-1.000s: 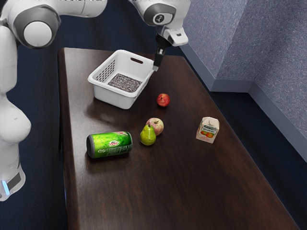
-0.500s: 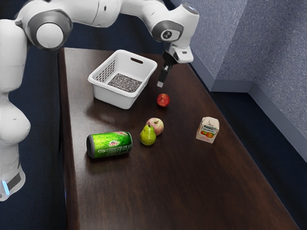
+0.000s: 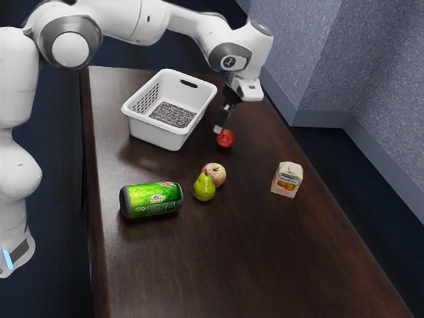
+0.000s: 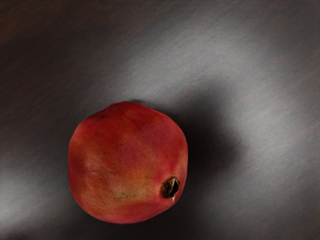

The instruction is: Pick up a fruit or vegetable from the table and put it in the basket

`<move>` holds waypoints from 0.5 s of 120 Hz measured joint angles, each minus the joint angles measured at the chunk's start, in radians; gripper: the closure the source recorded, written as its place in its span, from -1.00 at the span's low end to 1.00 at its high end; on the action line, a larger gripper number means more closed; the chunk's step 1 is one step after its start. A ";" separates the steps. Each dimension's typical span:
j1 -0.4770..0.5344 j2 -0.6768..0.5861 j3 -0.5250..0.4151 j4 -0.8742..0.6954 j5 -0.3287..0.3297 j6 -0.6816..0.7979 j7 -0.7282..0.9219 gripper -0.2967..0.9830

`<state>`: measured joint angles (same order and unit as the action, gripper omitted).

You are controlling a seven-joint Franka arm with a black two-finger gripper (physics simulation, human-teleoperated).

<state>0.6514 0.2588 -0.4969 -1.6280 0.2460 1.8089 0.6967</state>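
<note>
Exterior view | red fruit [image 3: 226,140] lay on table [image 3: 265,252], just under gripper [image 3: 218,129], slightly to the exterior view's right | basket [image 3: 156,134] stood to fruit's left | gripper wide or narrow: could not tell

Exterior view: camera beside the arm [image 3: 119,20], set high, well back. Looks obliquely down along the table [image 3: 258,258]; arm enters from upper left, wall [image 3: 377,86] at the exterior view's right. Takes in basket [image 3: 158,135] through drink can [image 3: 154,200]. Wrist view: carried at arm's end, aimed down, close in. Shared ground: pomegranate [image 3: 226,138] and tabletop just around it.
</note>
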 joint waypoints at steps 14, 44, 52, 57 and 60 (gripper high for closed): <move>-0.006 0.015 0.000 -0.003 -0.007 0.019 0.002 -0.54; -0.008 0.050 0.001 -0.015 -0.022 0.043 0.006 -0.54; -0.008 0.056 0.002 -0.015 -0.024 0.046 0.007 -0.54; -0.008 0.059 0.002 -0.015 -0.024 0.049 0.007 -0.54; -0.008 0.060 0.002 -0.017 -0.025 0.050 0.008 -0.54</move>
<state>0.6430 0.3192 -0.4954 -1.6448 0.2211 1.8588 0.7043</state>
